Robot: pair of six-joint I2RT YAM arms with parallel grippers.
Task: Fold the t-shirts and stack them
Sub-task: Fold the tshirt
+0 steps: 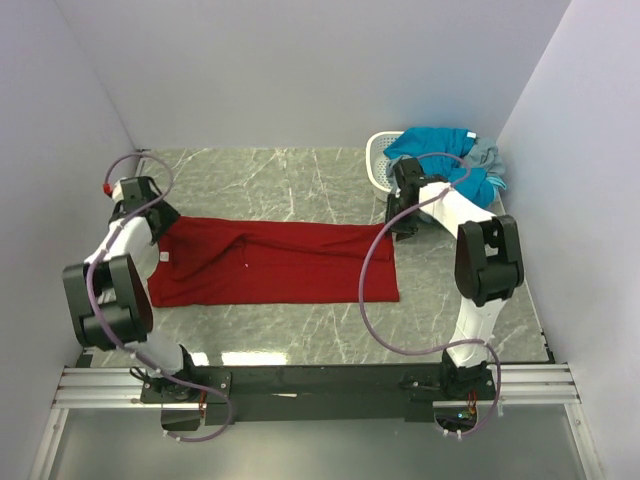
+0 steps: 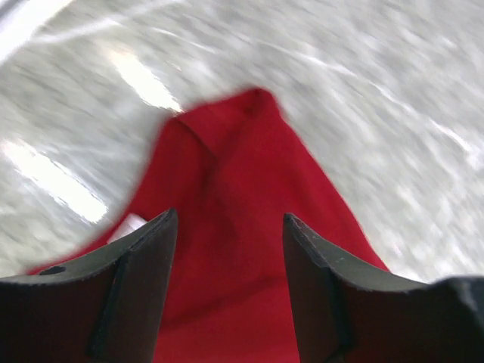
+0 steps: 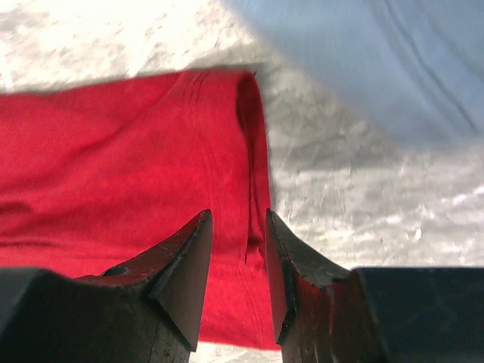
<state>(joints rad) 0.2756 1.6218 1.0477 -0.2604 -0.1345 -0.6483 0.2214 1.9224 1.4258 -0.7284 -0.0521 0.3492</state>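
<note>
A dark red t-shirt [image 1: 280, 262] lies on the marble table as a long flat band, folded lengthwise. My left gripper [image 1: 160, 224] hovers over its left, neck end, open and holding nothing. The left wrist view shows red cloth [image 2: 242, 166] between and below the parted fingers [image 2: 231, 219], with a white label [image 2: 128, 224] beside the left one. My right gripper [image 1: 400, 226] is at the shirt's right, hem end, also open. In the right wrist view its fingers [image 3: 238, 215] stand apart just above the hem edge [image 3: 253, 151]. More t-shirts, teal-blue [image 1: 440, 150] and grey [image 1: 487, 160], are heaped at the back right.
A small white perforated basket [image 1: 378, 160] stands under the heap at the back right, close behind the right arm. Pale walls close in the table on the left, back and right. A blurred pale blue surface [image 3: 378, 60] fills the upper right of the right wrist view.
</note>
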